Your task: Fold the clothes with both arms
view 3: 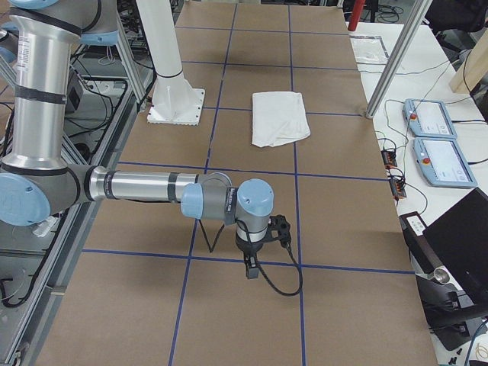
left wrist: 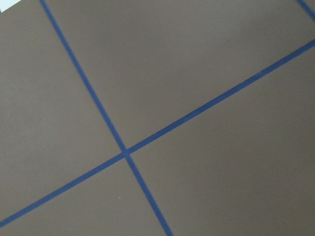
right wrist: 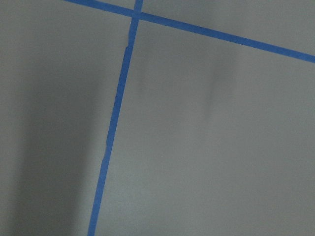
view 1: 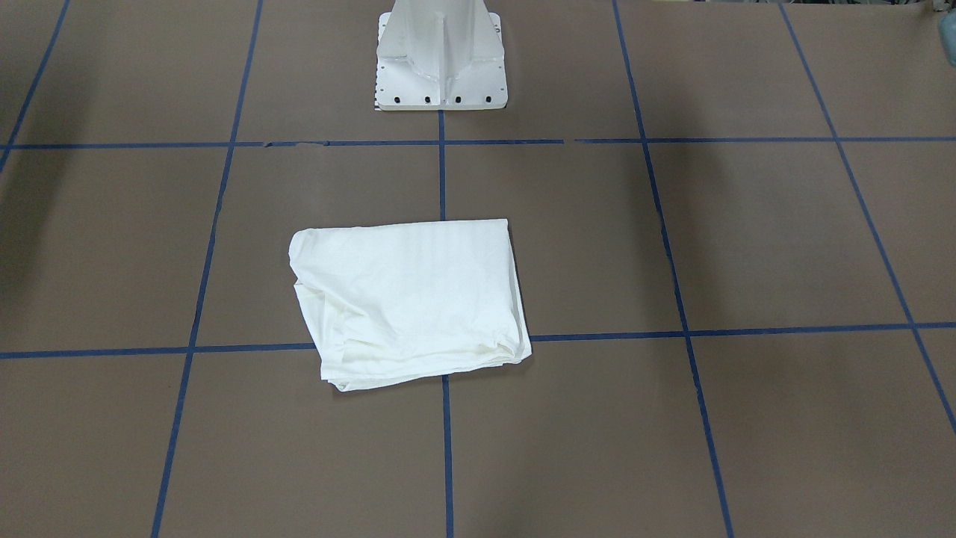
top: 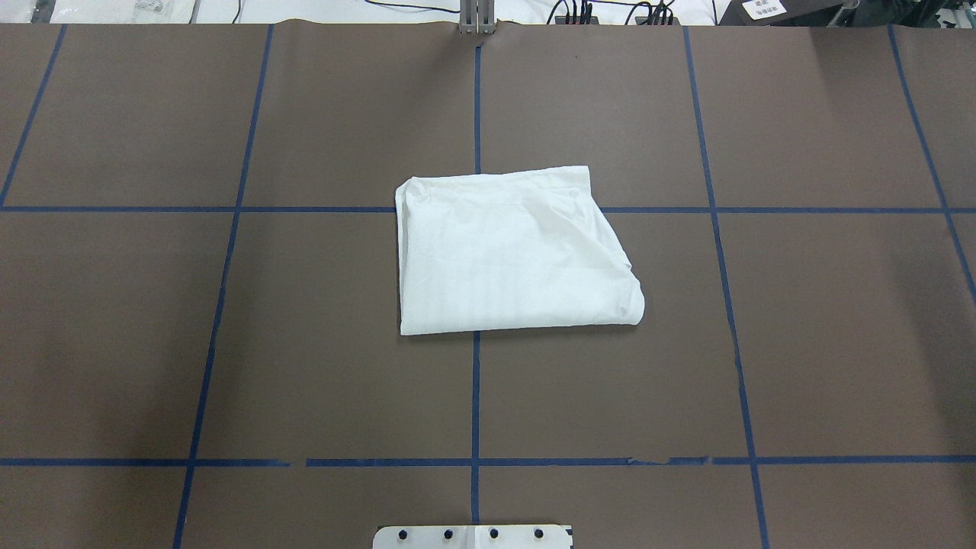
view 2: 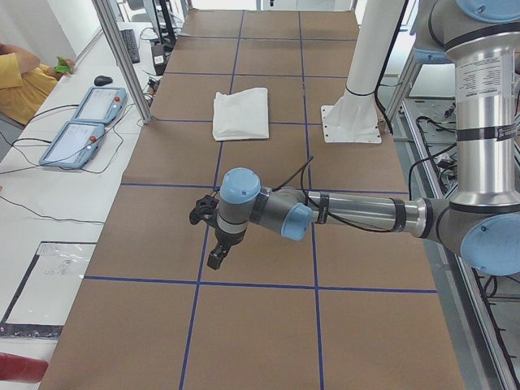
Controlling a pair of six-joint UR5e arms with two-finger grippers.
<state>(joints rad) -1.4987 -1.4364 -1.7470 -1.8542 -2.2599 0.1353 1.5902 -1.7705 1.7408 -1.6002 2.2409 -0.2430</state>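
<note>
The clothes are one white shirt [view 1: 407,299], folded into a flat rectangle at the middle of the brown table [top: 229,343]; it also shows in both side views as a small shirt [view 2: 241,114] [view 3: 280,117]. No text or collar shows. Neither arm is near it. My left gripper [view 2: 216,258] hangs over the table's left end, far from the shirt. My right gripper [view 3: 252,267] hangs over the right end. Both are open. Both wrist views show only bare table and blue tape lines.
The white pedestal base [view 1: 441,67] stands behind the shirt. Blue tape lines [top: 476,381] mark a grid. Beyond the table's far edge are aluminium posts [view 2: 122,57], teach pendants [view 2: 81,122] [view 3: 435,137] and a person's yellow sleeve [view 2: 20,81].
</note>
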